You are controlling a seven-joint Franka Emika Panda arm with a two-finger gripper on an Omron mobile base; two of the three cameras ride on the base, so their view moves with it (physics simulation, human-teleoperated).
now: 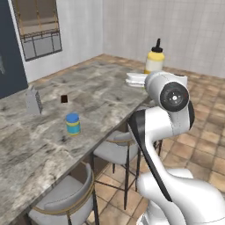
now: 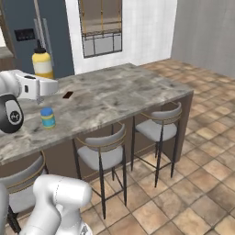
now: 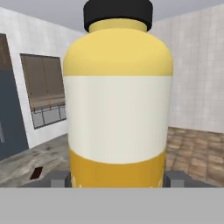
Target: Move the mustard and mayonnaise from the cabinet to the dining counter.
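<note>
The mustard point(image 3: 117, 109), a yellow bottle with a white label and a dark cap, stands upright between my fingers point(image 3: 59, 177) and takes up most of the hand view. My gripper point(image 1: 148, 73) is shut on its lower part, near the front edge of the dining counter point(image 1: 101, 88); the hand hides the bottle's base. The mustard point(image 1: 154, 59) rises above the hand, and it is also seen from the other side point(image 2: 42, 64). The mayonnaise point(image 1: 72, 124), a blue-lidded jar, stands on the marble near the front edge, apart from the gripper point(image 2: 44, 79). The cabinet is only partly in view.
A grey grater-like object point(image 1: 33, 101) and a small dark square point(image 1: 64, 99) lie on the counter. Grey round-backed stools point(image 2: 101, 153) point(image 2: 158, 126) line its front edge. A dark fridge point(image 2: 27, 32) and a window point(image 2: 101, 25) stand behind.
</note>
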